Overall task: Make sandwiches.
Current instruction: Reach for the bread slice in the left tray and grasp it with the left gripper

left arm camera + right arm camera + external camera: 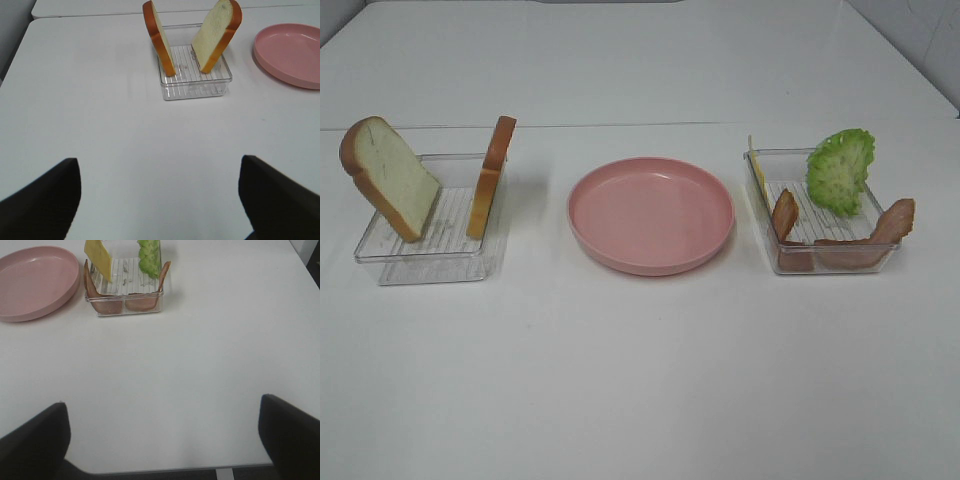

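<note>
- Sitting unstacked, the sandwich parts are split between two clear trays on the white tabletop (pixel 640 380), one on either side of a round pink plate (pixel 650 215).
- Left tray (pixel 430 265) holds both bread pieces.
- The outer bread slice (pixel 388 178) leans tilted against the wall away from the plate, white face showing, its top well above the rim.
- The inner bread slice (pixel 490 178) stands nearly upright against the plate-side wall, seen mostly crust-on. The two slices are apart, with ribbed tray floor between them.
- Right tray (pixel 785 153) holds the fillings.
- The cheese square (pixel 758 172) stands on edge at the plate-side wall, a thin yellow line from the high camera.
- The lettuce (pixel 840 170), frilly and green, is propped up toward the back and rises over the rim.
- The bacon strips (pixel 840 252) lie along the front wall, with ends poking up at both front corners.
- Left gripper (pixel 160 210): jaws spread wide, nothing between them. It is over bare tabletop, facing the bread tray and well apart from it.
- Right gripper (pixel 162 440): jaws spread wide and holding nothing. It is over bare tabletop, well apart from the fillings tray.
</note>
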Tool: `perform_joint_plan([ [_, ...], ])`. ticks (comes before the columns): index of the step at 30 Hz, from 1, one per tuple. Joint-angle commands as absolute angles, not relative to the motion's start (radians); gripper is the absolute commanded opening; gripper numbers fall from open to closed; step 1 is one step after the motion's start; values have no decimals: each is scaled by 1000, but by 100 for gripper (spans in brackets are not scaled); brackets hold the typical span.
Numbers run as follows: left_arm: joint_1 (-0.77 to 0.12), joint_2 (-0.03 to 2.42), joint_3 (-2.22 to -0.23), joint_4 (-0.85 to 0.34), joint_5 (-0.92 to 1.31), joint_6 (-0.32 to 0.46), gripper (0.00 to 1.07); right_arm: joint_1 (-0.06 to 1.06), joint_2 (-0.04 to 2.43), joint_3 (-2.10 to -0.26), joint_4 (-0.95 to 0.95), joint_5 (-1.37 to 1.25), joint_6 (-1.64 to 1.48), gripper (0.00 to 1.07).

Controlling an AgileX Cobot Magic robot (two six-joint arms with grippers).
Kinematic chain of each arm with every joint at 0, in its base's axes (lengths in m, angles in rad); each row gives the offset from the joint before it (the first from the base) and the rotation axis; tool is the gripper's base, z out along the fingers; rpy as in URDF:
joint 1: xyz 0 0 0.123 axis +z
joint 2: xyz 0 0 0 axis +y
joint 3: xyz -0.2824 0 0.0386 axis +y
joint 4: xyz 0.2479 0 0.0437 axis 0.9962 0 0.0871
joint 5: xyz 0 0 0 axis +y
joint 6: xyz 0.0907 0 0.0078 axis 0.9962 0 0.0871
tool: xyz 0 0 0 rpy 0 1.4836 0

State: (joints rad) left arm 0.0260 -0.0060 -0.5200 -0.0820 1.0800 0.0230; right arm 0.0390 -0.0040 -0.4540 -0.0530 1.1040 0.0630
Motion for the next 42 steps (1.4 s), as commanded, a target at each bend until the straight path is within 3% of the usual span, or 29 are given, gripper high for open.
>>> perform_joint_plan([
  [1,26,-8,-517,-80,1075,18,79,34,-6,-450,-59,1099,56,98],
  [9,26,-8,-517,-80,1075,18,96,34,-6,-450,-59,1099,56,98],
  [42,26,-8,-517,-80,1075,18,96,34,-6,-450,-59,1099,56,98],
])
